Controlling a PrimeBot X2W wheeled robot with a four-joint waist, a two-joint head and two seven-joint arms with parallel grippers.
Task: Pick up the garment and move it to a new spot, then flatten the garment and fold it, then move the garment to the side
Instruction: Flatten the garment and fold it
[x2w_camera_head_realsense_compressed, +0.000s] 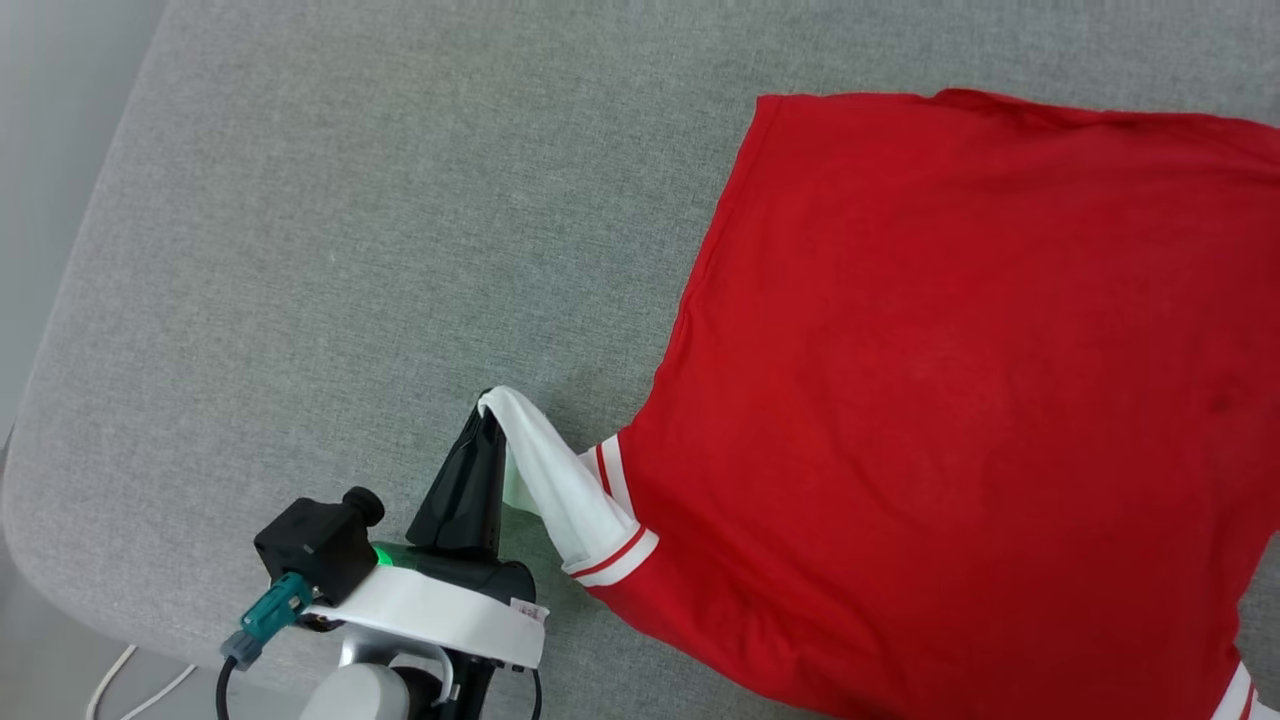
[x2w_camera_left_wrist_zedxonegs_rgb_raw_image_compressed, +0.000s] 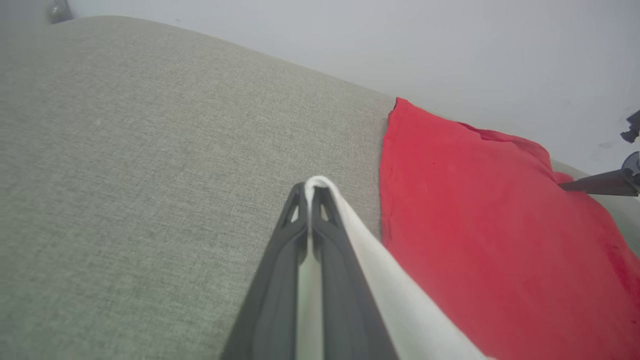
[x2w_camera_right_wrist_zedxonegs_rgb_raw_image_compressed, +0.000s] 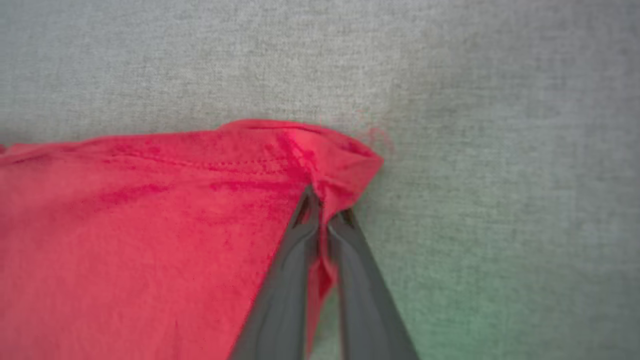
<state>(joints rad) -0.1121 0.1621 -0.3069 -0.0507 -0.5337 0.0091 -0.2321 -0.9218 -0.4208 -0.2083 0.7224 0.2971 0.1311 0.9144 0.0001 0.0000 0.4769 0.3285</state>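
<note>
Nearest to you, the left tool (x2w_camera_head_realsense_compressed: 490, 405) is closed on only the tip of the white sleeve (x2w_camera_head_realsense_compressed: 560, 480). The garment (x2w_camera_head_realsense_compressed: 950, 350) lies spread flat on the grey table (x2w_camera_head_realsense_compressed: 350, 250), starting just right of this tool and reaching well away from it. At the red corner (x2w_camera_right_wrist_zedxonegs_rgb_raw_image_compressed: 345, 155) far from the left tool, the right tool (x2w_camera_right_wrist_zedxonegs_rgb_raw_image_compressed: 324, 202) is pinched narrow on a small fold of cloth. If you lift or pull now, either thin hold may well slip out, and an uneven pull between sleeve and corner could twist or bunch the garment.
</note>
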